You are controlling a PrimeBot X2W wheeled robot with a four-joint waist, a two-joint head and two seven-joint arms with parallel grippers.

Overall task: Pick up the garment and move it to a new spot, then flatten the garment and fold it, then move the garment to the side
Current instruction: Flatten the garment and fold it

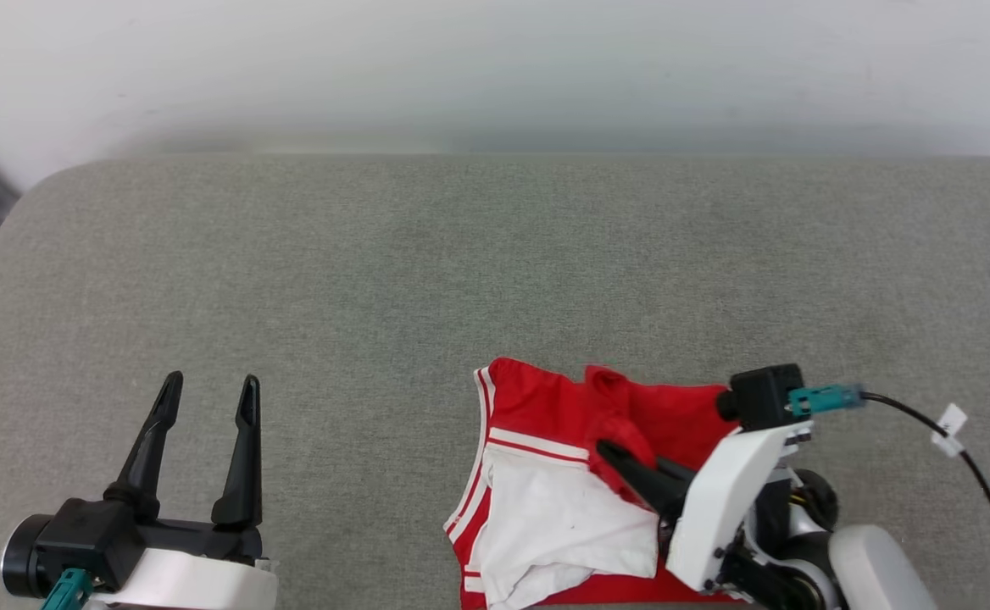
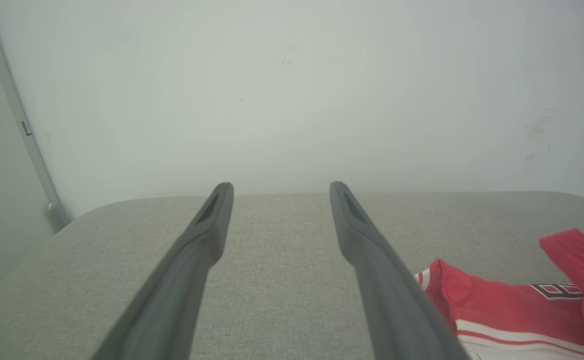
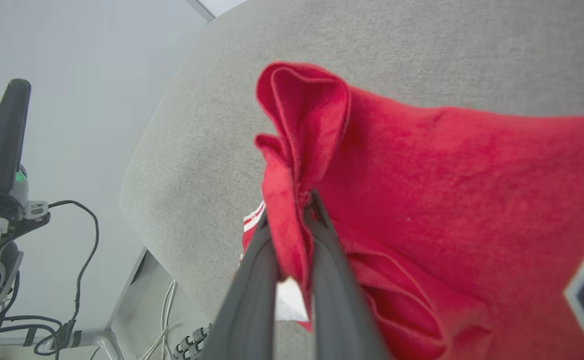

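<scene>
The right gripper [image 1: 607,449] has its two dark fingers drawn close together, clamped on a fold of red cloth. From the right wrist view the fold [image 3: 292,165] stands up between the fingertips as a narrow ridge, its hem curling over at the top. Below the pinch the cloth creases in loose pleats.

The garment [image 1: 546,407] lies on the near right part of the grey fabric-covered surface [image 1: 461,254], bunched rather than spread flat. Its red body faces the far side. A white panel [image 1: 554,508] lies rumpled on top at the near side, and red-and-white striped trim [image 1: 482,424] runs down its left edge. A bit of black, white-outlined lettering [image 2: 557,290] shows on the red in the left wrist view.

The left gripper [image 1: 212,381] is well apart from the garment, at the near left over bare grey fabric. Its fingers are spread wide, with nothing between them.

A black cable with a white tag [image 1: 948,428] trails off the right wrist.
</scene>
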